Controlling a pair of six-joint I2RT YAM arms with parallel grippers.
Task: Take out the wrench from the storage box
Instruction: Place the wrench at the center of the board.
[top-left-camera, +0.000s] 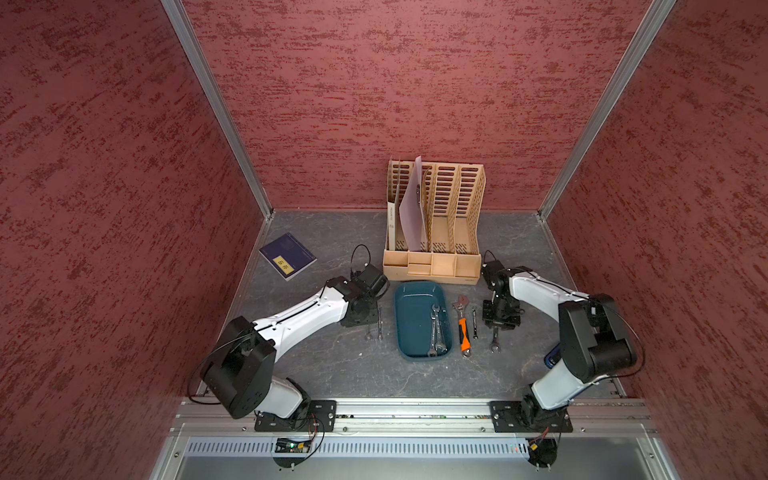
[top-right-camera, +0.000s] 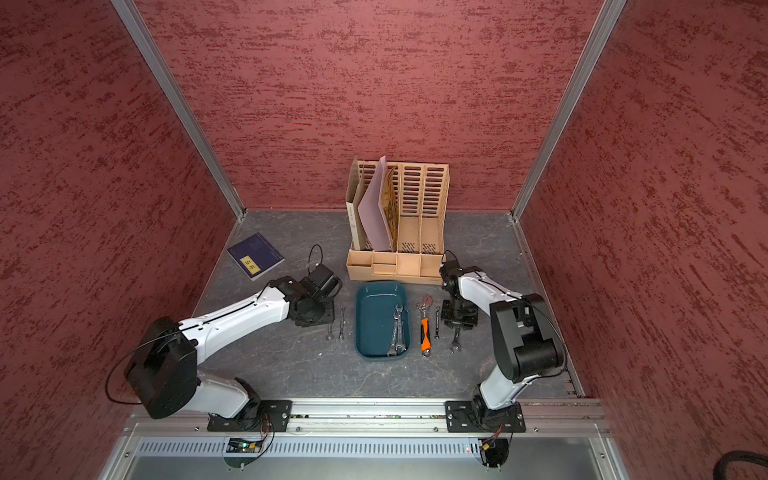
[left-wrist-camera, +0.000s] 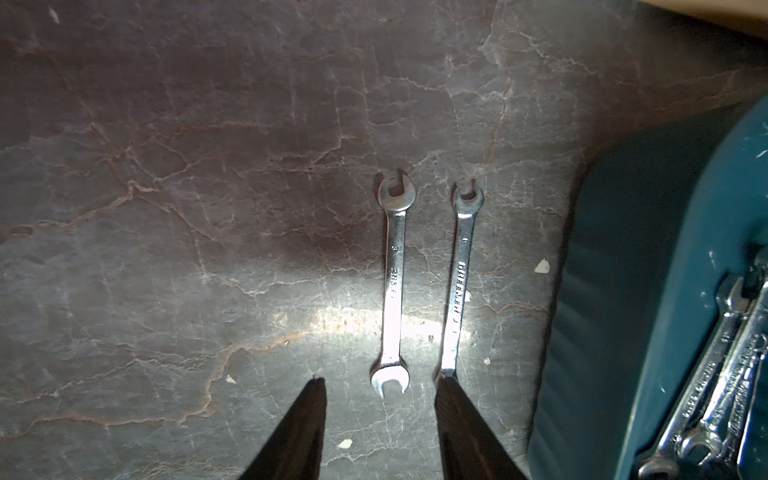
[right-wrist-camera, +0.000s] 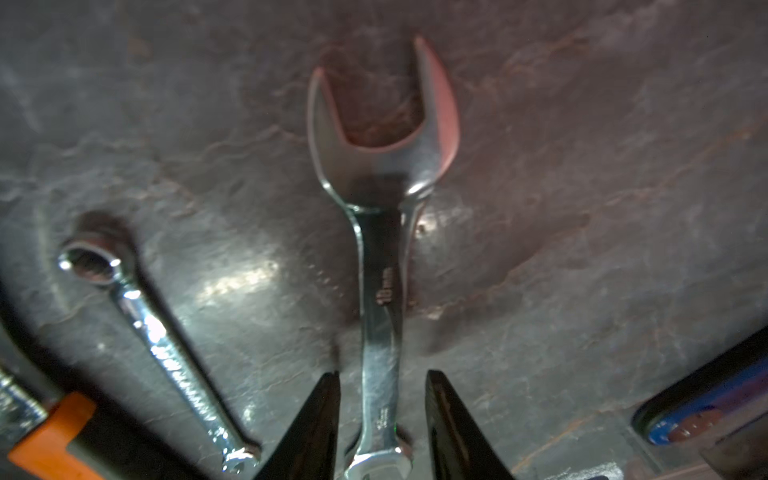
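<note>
Right gripper (right-wrist-camera: 382, 374) sits low over the tabletop (top-left-camera: 332, 365). Its black tapered fingers are parted either side of a polished steel open-ended wrench (right-wrist-camera: 380, 291), with a sliver of gap on each side and nothing gripped. That wrench lies flat on the dark grey, veined, stone-look surface. Just beside it is a slim chrome ring-ended wrench (right-wrist-camera: 158, 345), then an adjustable wrench with an orange and black handle (top-left-camera: 463, 328).

Over to the left gripper (left-wrist-camera: 381, 380): fingers spread wide and empty, above two small shiny open-ended wrenches (left-wrist-camera: 394, 282) lying parallel. One fingertip overlaps the end of the slimmer one, and whether it touches is unclear.

Between the arms sits the shallow dark teal plastic storage box (top-left-camera: 411, 320), smooth-walled with rounded corners. In it, a bunch of overlapping bright steel wrenches (top-left-camera: 436, 330) lies along its right side. Behind it stands a beige slotted wooden file organiser (top-left-camera: 436, 216) holding a pale sheet (top-left-camera: 413, 208).
</note>
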